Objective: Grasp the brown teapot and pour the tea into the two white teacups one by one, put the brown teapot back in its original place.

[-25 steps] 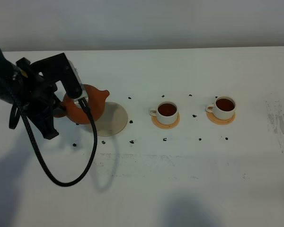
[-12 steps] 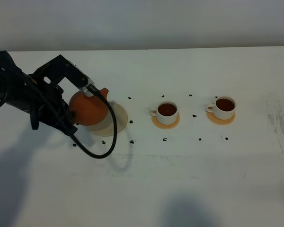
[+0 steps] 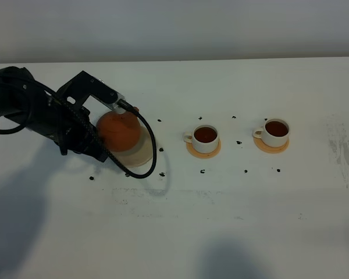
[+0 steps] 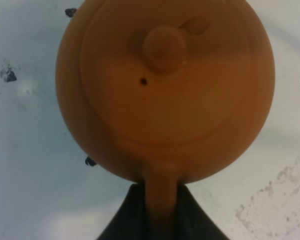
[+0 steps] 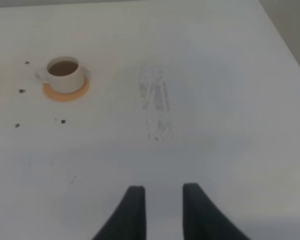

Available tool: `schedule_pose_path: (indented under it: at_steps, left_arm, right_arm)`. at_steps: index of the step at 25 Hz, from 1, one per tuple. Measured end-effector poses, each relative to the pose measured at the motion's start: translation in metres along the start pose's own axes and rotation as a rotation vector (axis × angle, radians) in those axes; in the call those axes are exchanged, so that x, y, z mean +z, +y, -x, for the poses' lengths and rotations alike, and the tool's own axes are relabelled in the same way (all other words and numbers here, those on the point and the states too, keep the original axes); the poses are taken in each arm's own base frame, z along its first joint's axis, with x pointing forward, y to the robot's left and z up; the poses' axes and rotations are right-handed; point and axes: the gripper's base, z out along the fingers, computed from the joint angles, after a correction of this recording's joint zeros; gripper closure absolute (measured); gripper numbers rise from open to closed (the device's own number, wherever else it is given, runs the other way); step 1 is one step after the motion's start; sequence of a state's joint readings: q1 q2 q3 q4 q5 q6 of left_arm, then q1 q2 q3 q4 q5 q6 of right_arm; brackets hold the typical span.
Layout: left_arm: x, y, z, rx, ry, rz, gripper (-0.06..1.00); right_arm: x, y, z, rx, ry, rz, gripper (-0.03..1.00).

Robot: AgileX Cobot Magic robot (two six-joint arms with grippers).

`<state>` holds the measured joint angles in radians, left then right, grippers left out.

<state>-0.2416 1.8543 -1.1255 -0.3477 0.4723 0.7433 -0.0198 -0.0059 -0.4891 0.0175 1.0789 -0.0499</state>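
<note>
The left gripper [image 4: 160, 210] pinches the handle of the brown teapot [image 3: 119, 131] between its fingers [image 4: 125, 215], the pot sitting over the beige saucer [image 3: 141, 156]. Rightward stand two white teacups [image 3: 205, 138], both full. The right gripper [image 5: 162, 205] hangs with fingers parted.

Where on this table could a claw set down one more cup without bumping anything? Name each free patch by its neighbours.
Free: the front strip below the two white teacups; the right end past the scuffed patch; the back strip behind the cups. Crowded: the left, where the left claw holds the brown teapot over the beige saucer. The gap between cups is narrow.
</note>
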Motion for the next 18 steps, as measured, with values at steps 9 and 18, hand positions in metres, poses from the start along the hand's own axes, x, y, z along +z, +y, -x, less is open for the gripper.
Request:
schedule_pose_path:
  at_steps: [9, 18]
  left_arm:
    - [0.017, -0.005, -0.002, 0.009, 0.042, -0.029, 0.87]
    - [0.023, -0.003, 0.0, 0.014, 0.023, -0.009, 0.87]
  right_arm:
    - [0.0, 0.0, 0.0, 0.0, 0.0, 0.0, 0.76]
    - [0.0, 0.0, 0.0, 0.0, 0.0, 0.0, 0.76]
